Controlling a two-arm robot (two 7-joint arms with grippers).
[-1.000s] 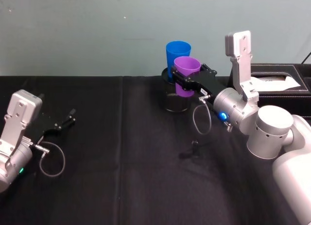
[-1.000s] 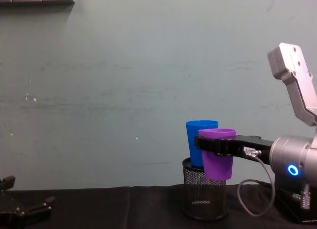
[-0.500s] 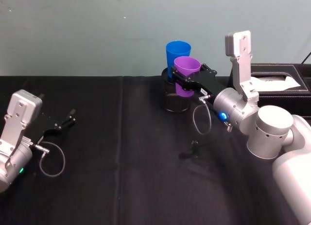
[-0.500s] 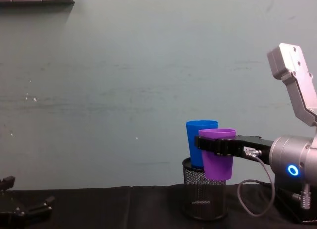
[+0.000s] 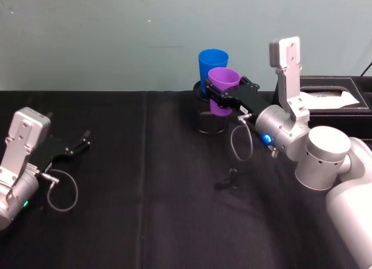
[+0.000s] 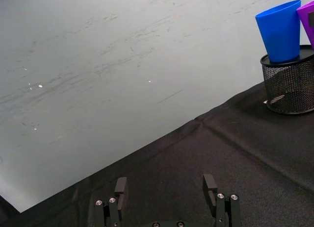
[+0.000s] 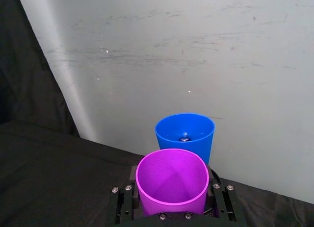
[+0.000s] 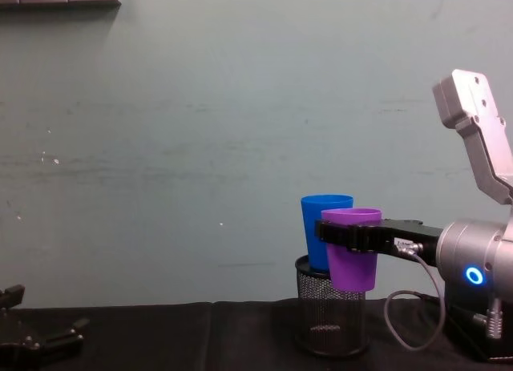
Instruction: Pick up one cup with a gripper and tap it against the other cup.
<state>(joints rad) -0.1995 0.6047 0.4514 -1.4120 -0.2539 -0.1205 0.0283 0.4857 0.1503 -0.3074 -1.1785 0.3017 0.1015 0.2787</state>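
Right claw (image 8: 346,236) still clamps purple cup (image 8: 353,255) unmoved beside blue cup (image 8: 325,231); left claw (image 6: 167,200) parted.

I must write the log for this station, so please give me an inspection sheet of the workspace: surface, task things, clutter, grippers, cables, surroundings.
Surface: black cloth over the table, with a fold line running front to back.
Job's things: purple cup held off the table, upright, beside the blue cup; contact between them cannot be told. The blue cup stands in the mesh pen holder.
Clutter: dark box with white paper at the right rear.
Grippers: right gripper shut on the purple cup; left gripper open, parked low at the left.
Cables: grey loop under the right wrist; grey loop by the left wrist.
Surroundings: pale green wall, scuffed.
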